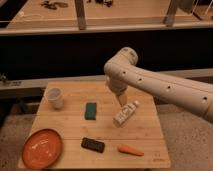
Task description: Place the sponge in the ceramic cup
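— Where is the sponge?

— The sponge [90,110] lies flat on the wooden table [147,132], near the middle, with its long side running away from the camera. It sits apart from everything else there.

— And the cup?

— The cup [55,98] stands upright near the back left corner of the table as the camera sees it. It is well apart from the sponge, to its left and farther back.

— What about the gripper?

— The gripper [122,100] hangs pointing down over the table, right of the sponge. It is high above the table, where a white bottle [125,114] lies slanted on its side. I cannot tell whether it touches the bottle, or whether it is open or closed.

— Anything else on the table?

— An orange plate [42,148] sits at the front left corner. A flat black block [93,145] lies in front of the sponge, and a carrot [131,150] lies right of that block, near the front edge.
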`<state>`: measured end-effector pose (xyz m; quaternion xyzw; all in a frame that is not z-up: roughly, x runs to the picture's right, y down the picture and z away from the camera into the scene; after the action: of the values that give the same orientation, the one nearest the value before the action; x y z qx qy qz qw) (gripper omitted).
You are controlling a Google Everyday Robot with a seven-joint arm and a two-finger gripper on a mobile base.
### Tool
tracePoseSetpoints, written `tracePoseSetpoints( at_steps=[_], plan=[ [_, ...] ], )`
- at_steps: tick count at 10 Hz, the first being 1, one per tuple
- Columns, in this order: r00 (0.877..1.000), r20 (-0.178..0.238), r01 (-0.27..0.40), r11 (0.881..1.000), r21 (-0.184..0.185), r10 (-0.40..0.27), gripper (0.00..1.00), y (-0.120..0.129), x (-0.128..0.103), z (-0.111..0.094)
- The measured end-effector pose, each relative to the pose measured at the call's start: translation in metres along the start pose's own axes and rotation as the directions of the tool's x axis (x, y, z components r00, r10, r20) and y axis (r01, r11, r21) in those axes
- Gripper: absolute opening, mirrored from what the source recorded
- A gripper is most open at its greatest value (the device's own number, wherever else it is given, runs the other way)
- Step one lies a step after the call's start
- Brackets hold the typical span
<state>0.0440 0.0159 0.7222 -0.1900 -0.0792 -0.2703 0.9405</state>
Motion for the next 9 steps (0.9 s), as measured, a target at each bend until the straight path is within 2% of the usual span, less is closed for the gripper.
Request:
tracePoseSetpoints(
  at_steps=[5,9],
  plan=[
    [0.994,0.014,0.110,0.993,0.032,-0.110,0.80,-0.028,-0.024,0.016],
    [0.982,0.034,0.184,0.981,0.055,-0.186,0.80,-0.043,-0.038,0.033]
  ],
)
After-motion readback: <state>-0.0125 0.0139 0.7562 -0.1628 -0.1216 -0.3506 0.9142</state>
